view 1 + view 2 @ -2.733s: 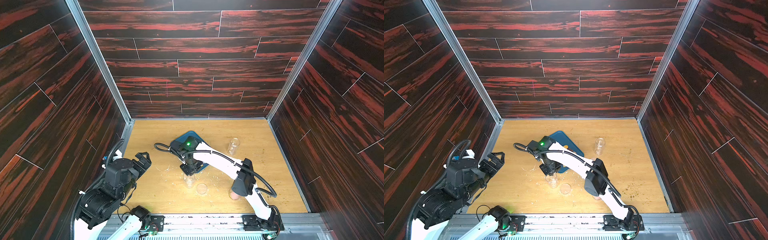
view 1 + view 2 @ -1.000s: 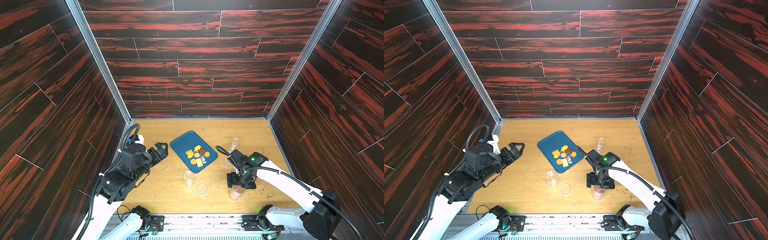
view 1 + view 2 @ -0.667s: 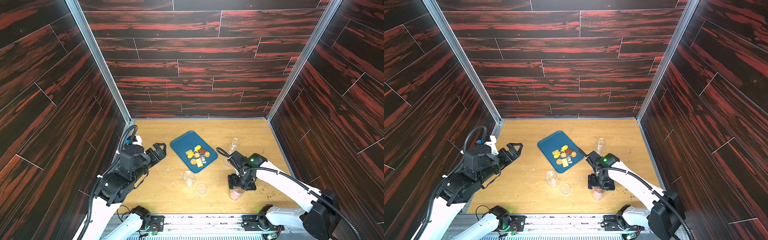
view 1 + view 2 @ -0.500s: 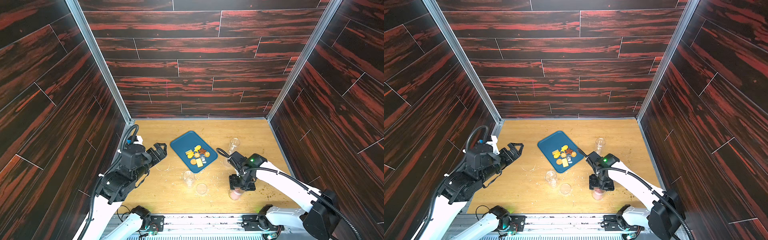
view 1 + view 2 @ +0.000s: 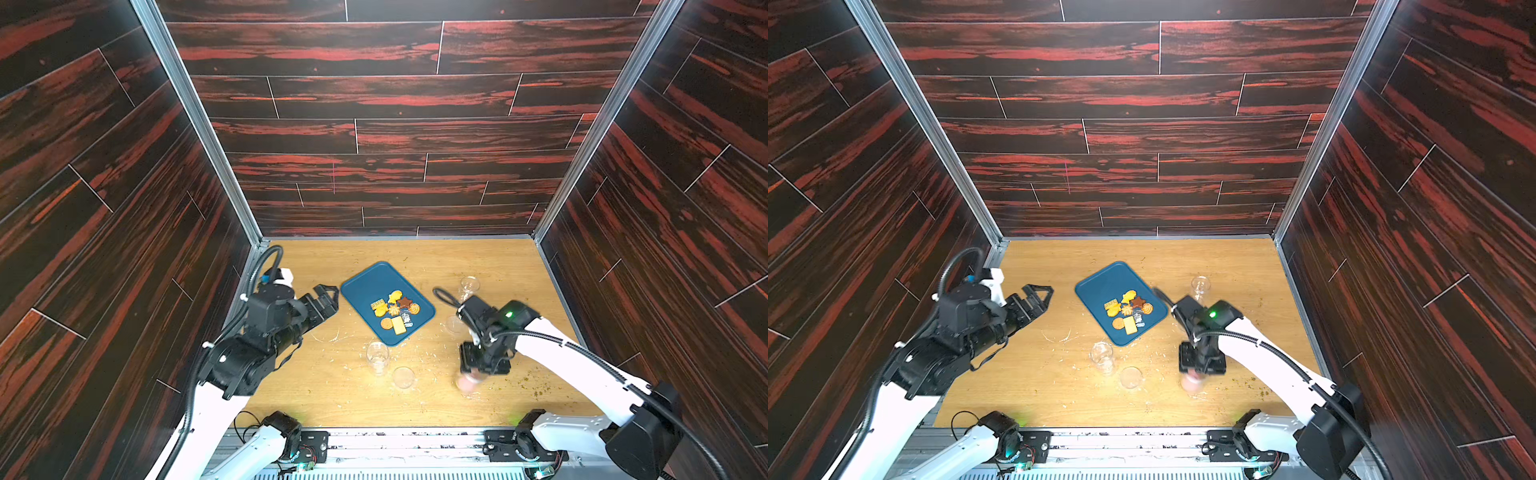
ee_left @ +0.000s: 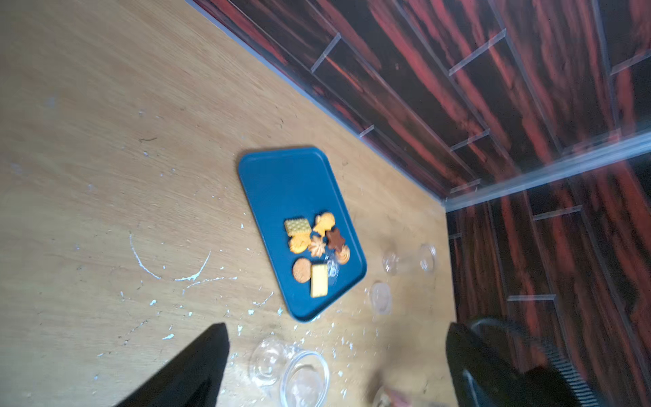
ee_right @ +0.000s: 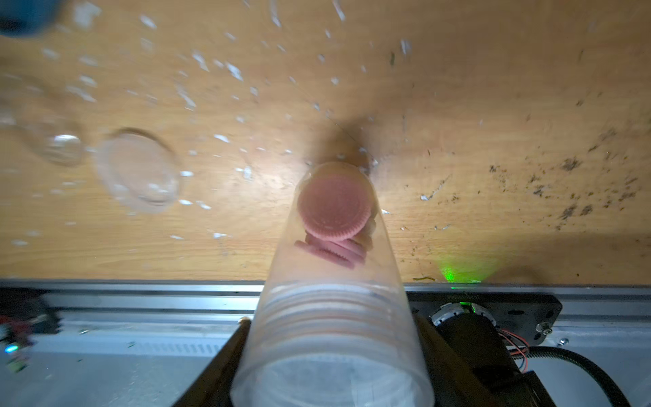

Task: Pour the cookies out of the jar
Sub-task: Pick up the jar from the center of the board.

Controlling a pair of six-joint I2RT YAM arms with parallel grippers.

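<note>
We see the right gripper point(image 7: 333, 322) clamped on the neck of the jar point(image 7: 331, 282) at the near right; the pink cookies point(image 7: 334, 208) lie at its bottom, below the jaws.

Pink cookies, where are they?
In the right wrist view, the pink cookies sit inside the clear jar between the right gripper fingers, at the table's front right, right of a clear lid.
</note>
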